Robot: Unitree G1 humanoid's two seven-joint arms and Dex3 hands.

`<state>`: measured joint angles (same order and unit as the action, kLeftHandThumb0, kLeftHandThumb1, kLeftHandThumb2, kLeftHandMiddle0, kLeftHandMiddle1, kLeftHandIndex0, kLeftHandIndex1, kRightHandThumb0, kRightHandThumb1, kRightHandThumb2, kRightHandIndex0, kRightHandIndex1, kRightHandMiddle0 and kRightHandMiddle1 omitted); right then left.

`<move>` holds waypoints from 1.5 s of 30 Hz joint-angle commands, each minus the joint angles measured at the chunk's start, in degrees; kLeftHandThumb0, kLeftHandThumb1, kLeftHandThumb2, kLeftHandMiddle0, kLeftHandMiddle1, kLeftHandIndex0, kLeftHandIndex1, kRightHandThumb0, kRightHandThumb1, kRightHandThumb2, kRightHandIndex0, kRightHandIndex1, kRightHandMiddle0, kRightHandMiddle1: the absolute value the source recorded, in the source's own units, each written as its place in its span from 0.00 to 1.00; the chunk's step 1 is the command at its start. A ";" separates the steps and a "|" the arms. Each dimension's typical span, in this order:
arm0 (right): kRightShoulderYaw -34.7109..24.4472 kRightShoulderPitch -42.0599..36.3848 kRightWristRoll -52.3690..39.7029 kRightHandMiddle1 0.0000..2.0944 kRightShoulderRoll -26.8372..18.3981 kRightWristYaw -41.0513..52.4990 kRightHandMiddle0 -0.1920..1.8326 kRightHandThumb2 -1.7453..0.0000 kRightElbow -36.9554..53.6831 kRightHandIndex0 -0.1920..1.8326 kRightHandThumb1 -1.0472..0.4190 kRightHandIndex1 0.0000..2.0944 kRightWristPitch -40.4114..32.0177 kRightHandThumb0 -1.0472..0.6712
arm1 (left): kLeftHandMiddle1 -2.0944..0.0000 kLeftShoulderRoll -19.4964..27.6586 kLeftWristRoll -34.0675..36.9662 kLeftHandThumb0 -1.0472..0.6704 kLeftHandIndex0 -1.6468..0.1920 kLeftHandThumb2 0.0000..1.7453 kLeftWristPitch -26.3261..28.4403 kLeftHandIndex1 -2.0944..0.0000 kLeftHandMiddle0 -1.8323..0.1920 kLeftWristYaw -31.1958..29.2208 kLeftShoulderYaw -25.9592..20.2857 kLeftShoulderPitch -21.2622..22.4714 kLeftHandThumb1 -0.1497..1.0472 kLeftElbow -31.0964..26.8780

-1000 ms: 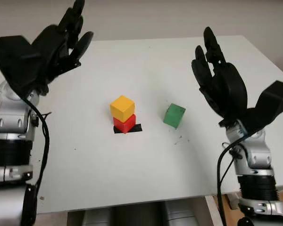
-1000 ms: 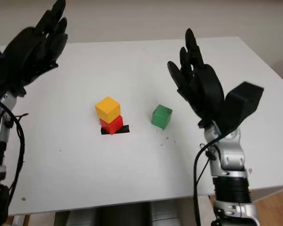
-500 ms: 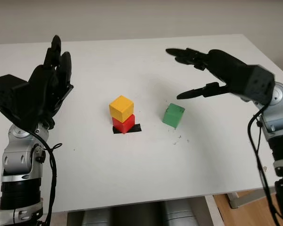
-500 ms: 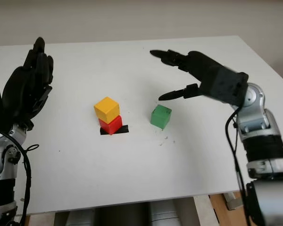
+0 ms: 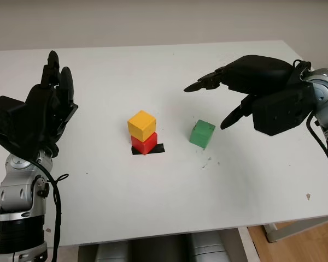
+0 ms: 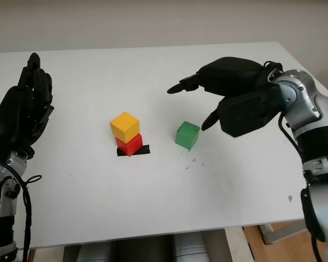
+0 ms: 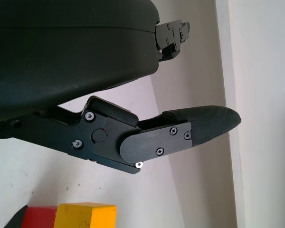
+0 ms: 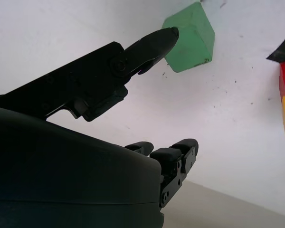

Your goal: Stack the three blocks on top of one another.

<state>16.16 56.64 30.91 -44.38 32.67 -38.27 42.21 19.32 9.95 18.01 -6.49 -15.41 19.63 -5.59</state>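
Logging from my station: green block [image 5: 201, 134] alone on the white table [image 5: 153, 196], right of centre, flat on a face, turned at an angle. Yellow block [image 5: 141, 125] sits atop red block [image 5: 145, 143], the pair over a black tape mark [image 5: 156, 148] just left of the green one. Right hand [image 5: 246, 90] released, holding nothing, poised above and right of the green block. Left hand [image 5: 41, 112] raised at the table's left, released, holding nothing.
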 commanded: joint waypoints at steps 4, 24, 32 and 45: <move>1.30 0.70 2.70 0.06 -0.97 -2.98 0.31 0.97 -0.29 0.26 0.18 0.05 3.14 0.30 | 1.00 0.10 -0.24 0.14 1.00 0.38 1.03 1.00 1.00 -0.30 0.80 0.03 1.00 -0.09; 7.90 0.66 12.46 0.06 1.77 -19.27 0.36 0.97 -9.06 0.28 0.17 0.04 7.97 0.29 | 1.00 1.31 -2.85 0.13 1.00 0.37 1.10 1.00 1.00 -0.70 1.40 -1.03 1.00 -1.47; 10.74 1.10 16.37 0.05 2.08 -24.07 0.35 0.97 -11.44 0.28 0.15 0.03 7.73 0.30 | 1.00 1.25 -3.12 0.14 1.00 0.37 0.30 1.00 1.00 -1.48 1.60 -1.45 1.00 -1.20; 13.98 2.15 19.98 0.05 3.11 -31.28 0.37 0.97 -15.92 0.27 0.15 0.03 7.37 0.32 | 1.00 0.97 -4.72 0.15 1.00 0.37 -1.95 1.00 1.00 -1.20 1.99 -2.15 1.00 -1.20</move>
<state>29.74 57.07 50.43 -41.71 2.33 -53.74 49.86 19.99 5.60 16.91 -7.72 -13.67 17.98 -5.97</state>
